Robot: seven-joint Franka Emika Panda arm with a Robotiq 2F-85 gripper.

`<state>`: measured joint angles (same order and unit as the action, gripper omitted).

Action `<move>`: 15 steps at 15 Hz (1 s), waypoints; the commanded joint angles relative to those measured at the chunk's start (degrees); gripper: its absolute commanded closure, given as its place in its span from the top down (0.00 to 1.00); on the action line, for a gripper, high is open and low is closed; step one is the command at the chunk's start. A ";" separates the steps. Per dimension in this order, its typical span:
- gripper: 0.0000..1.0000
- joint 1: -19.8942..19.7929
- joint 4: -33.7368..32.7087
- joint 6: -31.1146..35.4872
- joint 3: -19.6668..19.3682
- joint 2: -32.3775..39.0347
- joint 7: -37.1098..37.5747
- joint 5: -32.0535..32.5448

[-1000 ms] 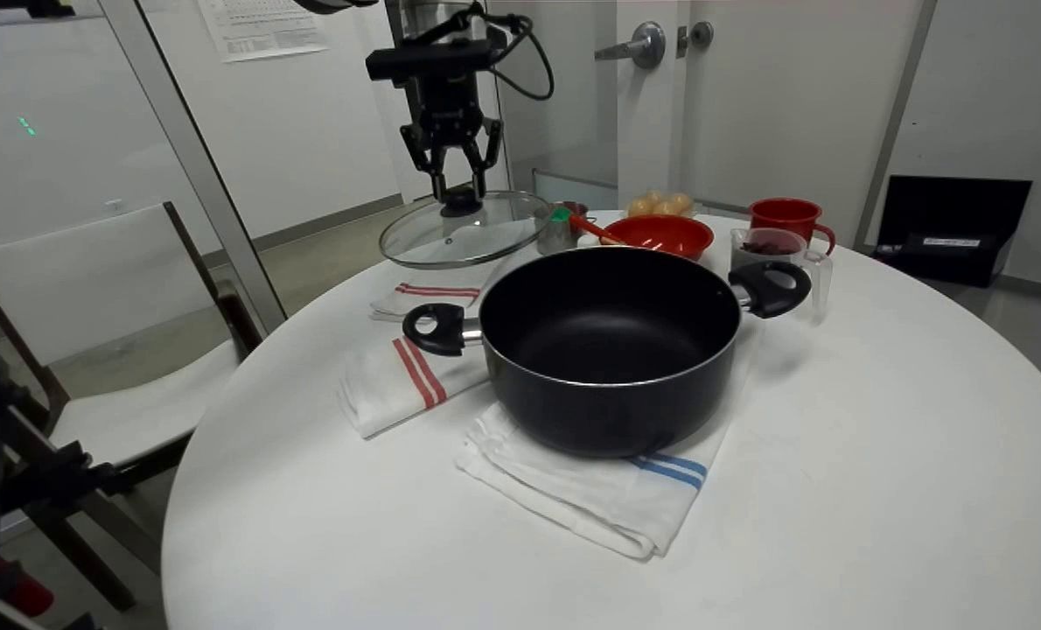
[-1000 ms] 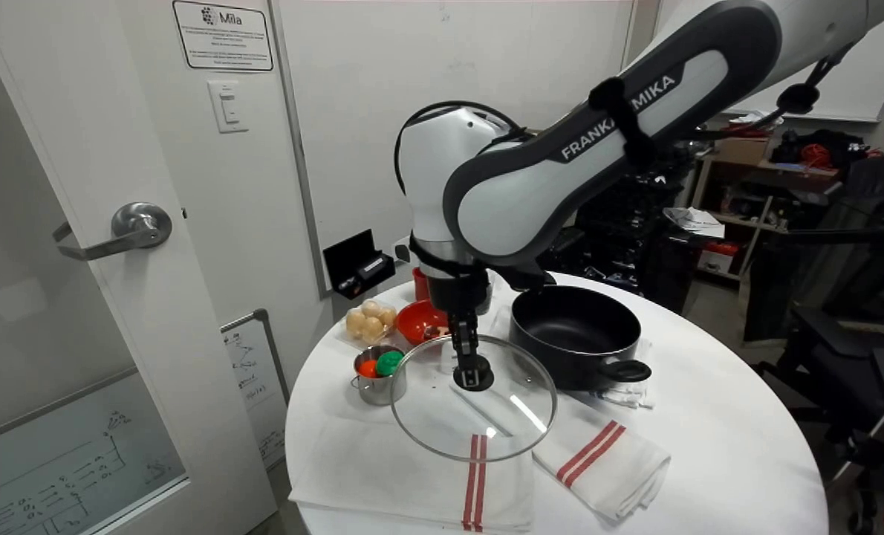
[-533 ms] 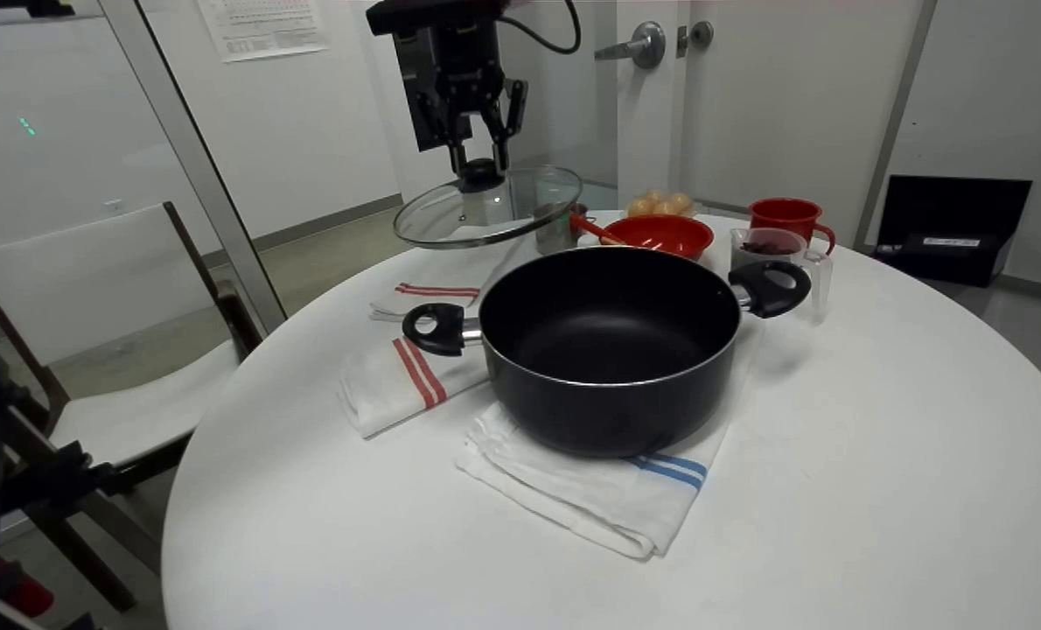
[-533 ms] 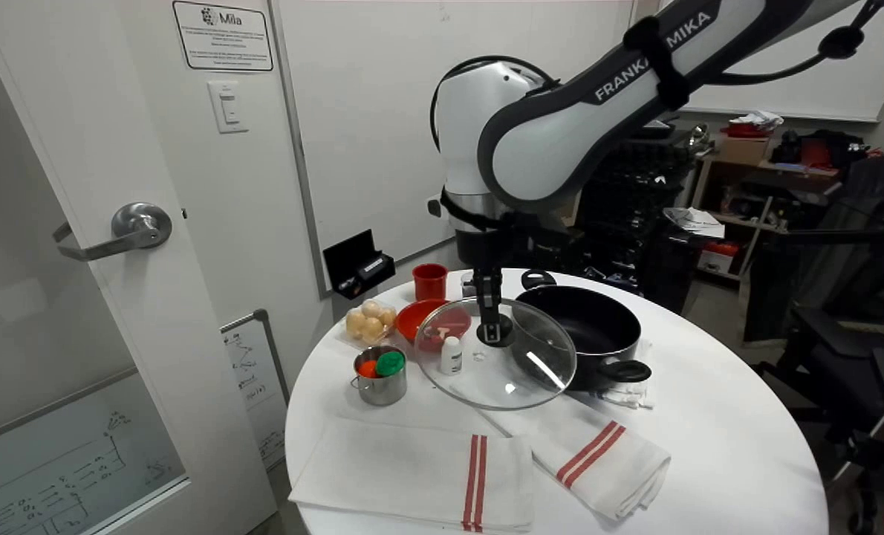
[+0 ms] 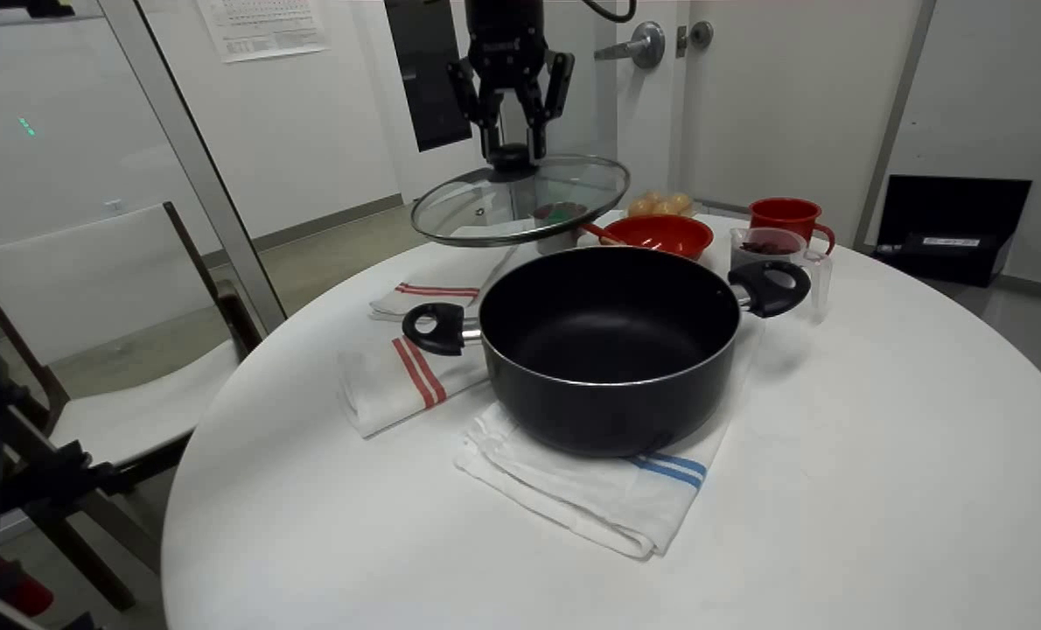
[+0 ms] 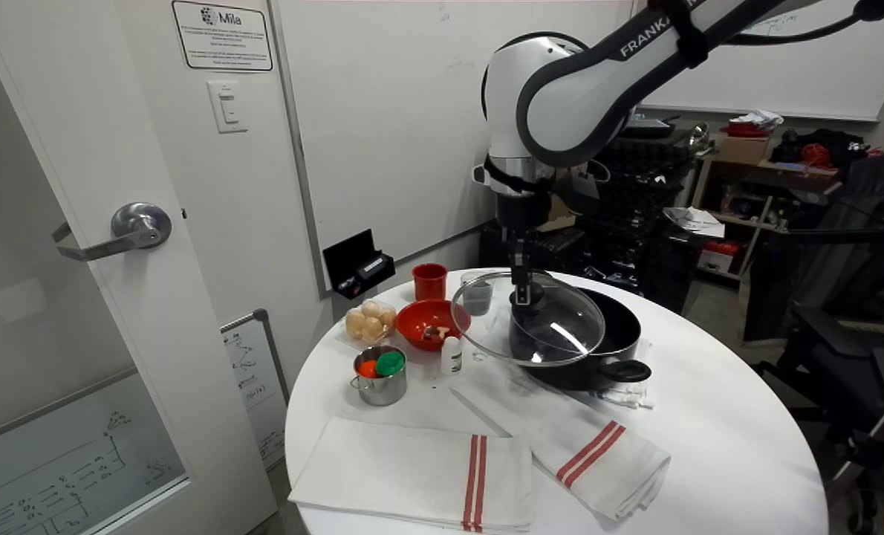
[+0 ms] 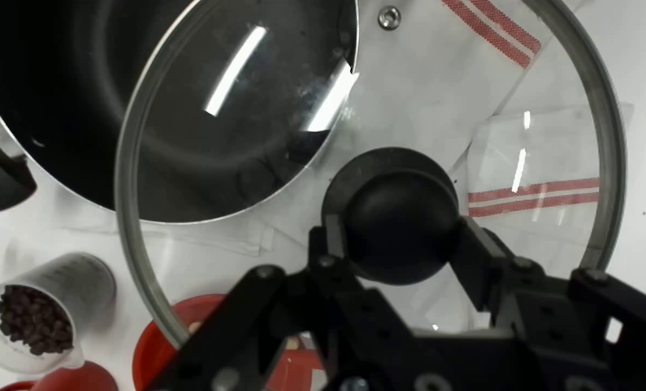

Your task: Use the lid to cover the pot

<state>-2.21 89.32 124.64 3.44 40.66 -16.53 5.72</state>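
My gripper (image 5: pixel 513 156) is shut on the black knob (image 7: pixel 401 228) of the clear glass lid (image 5: pixel 520 203). One finger stands at each side of the knob in the wrist view. The lid hangs in the air, slightly tilted in an exterior view, higher than the pot's rim. The black pot (image 5: pixel 608 416) stands open on a folded towel, its inside bare. In an exterior view the lid (image 6: pixel 538 334) overlaps the near part of the pot (image 6: pixel 587 377). In the wrist view the lid (image 7: pixel 420 119) overlaps only one side of the pot (image 7: pixel 68 119), and the knob is beside the pot.
A red bowl (image 6: pixel 420 325), a white bottle (image 6: pixel 452 357), a steel pail (image 6: pixel 381 388), a pack of pale balls (image 6: pixel 370 323) and a red cup (image 6: pixel 430 282) stand near the pot. A clear measuring cup (image 5: pixel 761 245) is behind its handle. Striped towels (image 6: pixel 420 468) lie on the table.
The gripper has carried the lid up and toward the pot, rightward in both exterior views. The lid stays held by its knob. The pot has not moved.
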 commanded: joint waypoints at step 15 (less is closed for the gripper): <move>0.25 -9.81 7.99 4.34 -3.00 -3.30 3.46 -10.78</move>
<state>-11.53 94.61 128.09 1.01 40.13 -14.35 -3.25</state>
